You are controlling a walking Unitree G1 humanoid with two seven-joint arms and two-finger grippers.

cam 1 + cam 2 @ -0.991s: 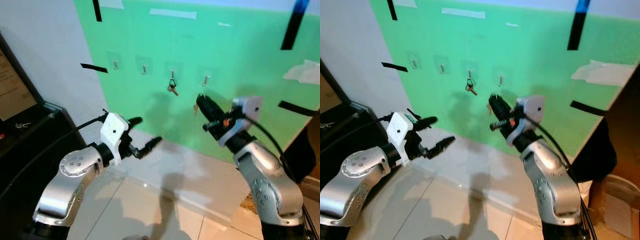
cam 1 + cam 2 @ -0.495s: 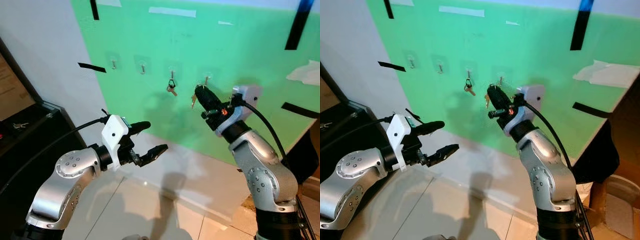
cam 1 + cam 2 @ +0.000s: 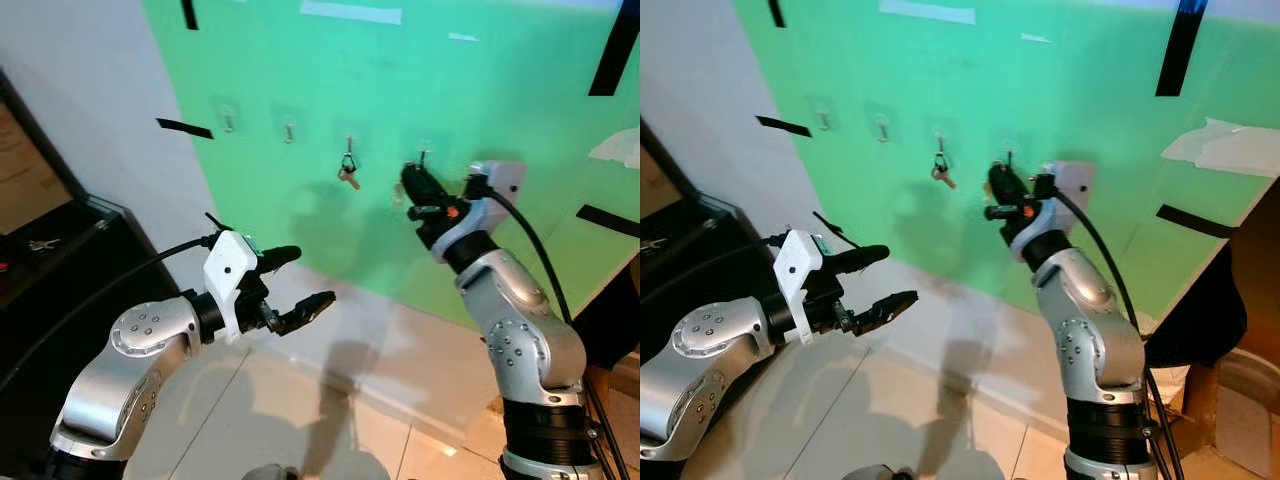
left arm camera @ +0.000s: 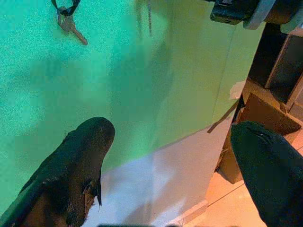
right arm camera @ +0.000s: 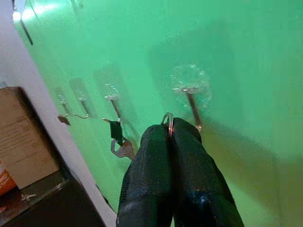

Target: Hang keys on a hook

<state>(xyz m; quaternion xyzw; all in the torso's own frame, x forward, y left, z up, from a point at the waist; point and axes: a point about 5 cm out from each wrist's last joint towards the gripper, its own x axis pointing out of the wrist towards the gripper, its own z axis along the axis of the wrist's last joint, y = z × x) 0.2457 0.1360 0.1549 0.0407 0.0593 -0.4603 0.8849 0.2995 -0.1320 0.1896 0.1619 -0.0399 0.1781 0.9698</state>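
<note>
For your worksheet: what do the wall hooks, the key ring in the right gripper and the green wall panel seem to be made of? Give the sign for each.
Hooks: likely metal, thin and shiny, on clear glossy pads that look like plastic.
Key ring, pinched in the right gripper: metal, by its bright glint.
Green panel: smooth and matte, perhaps paper or painted board; the pictures leave this open.

Green wall (image 3: 480, 120), black fingers (image 4: 75, 165)

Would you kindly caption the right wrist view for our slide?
Right tool pinching a key ring just short of the rightmost wall hook on the green board.
</note>
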